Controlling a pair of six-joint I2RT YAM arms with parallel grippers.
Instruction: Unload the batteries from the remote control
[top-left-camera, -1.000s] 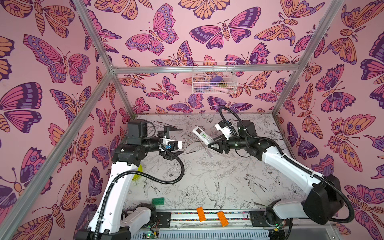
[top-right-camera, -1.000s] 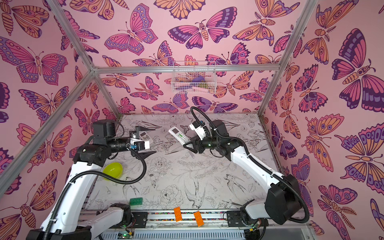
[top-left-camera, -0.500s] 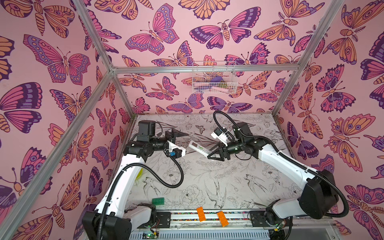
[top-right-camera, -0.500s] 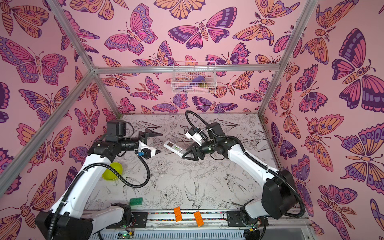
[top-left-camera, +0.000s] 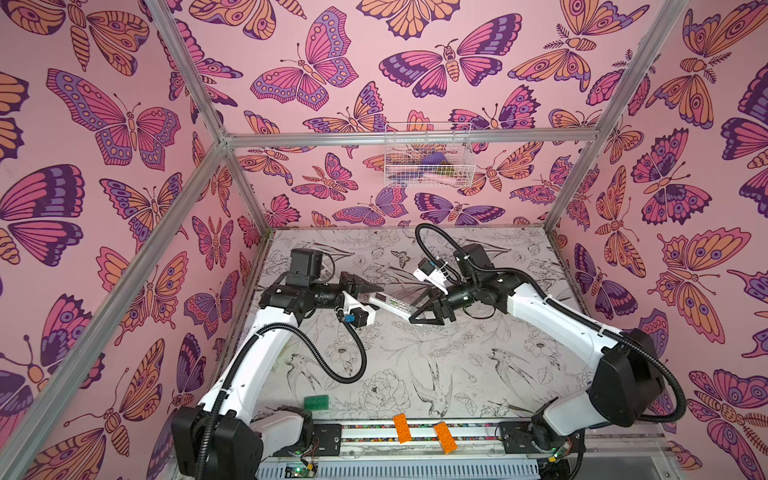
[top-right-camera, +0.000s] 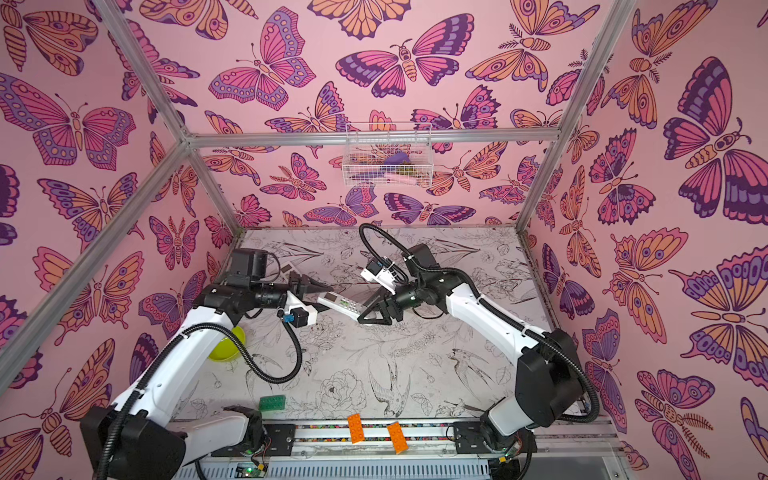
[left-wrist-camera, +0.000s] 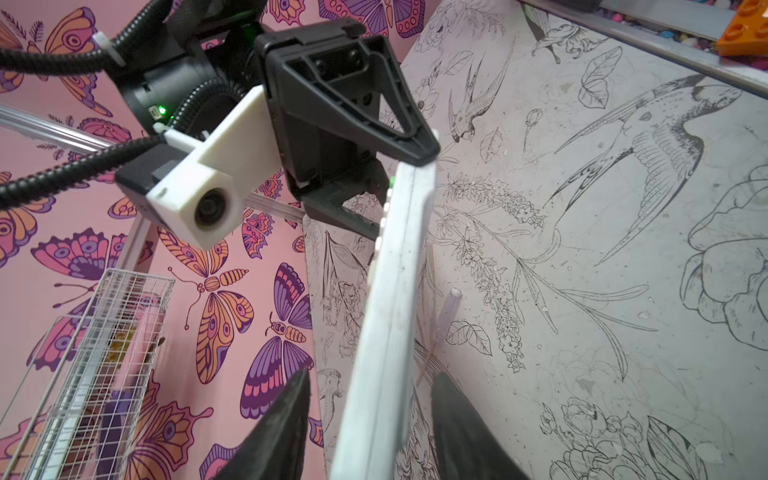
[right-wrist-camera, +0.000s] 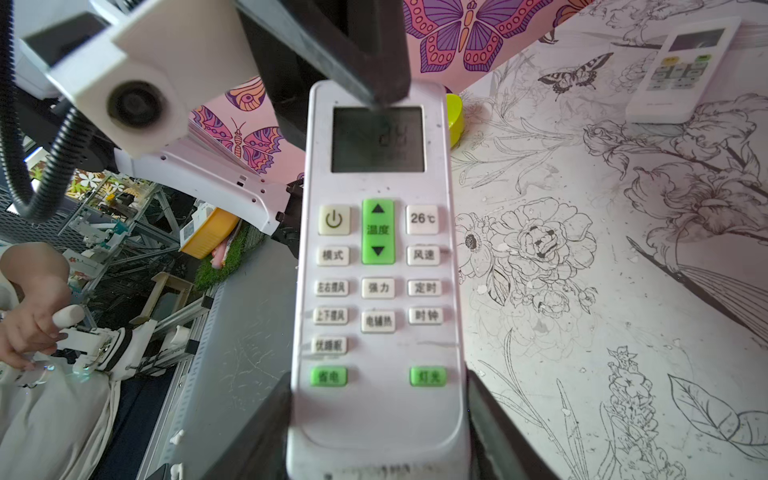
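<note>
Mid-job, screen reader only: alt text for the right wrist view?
A white remote, buttons facing the camera, is clamped at its bottom end between the jaws of the right gripper; the left gripper overlaps its display end. A second remote lies on the table.

From my station I saw a white wire basket (top-left-camera: 428, 179) hanging on the back butterfly wall (top-left-camera: 332, 62); it held purple and pink items I could not make out. On the flower-printed table (top-left-camera: 415, 365), a green brick (top-left-camera: 316, 402) lay near the front edge. An orange brick (top-left-camera: 401, 428) and a second orange brick (top-left-camera: 445, 437) sat just beside each other on the front rail (top-left-camera: 365, 432). A yellow-green bowl (top-right-camera: 224, 351) stood at the table's left side. A clear-handled screwdriver (left-wrist-camera: 446, 316) lay flat on the table.
</note>
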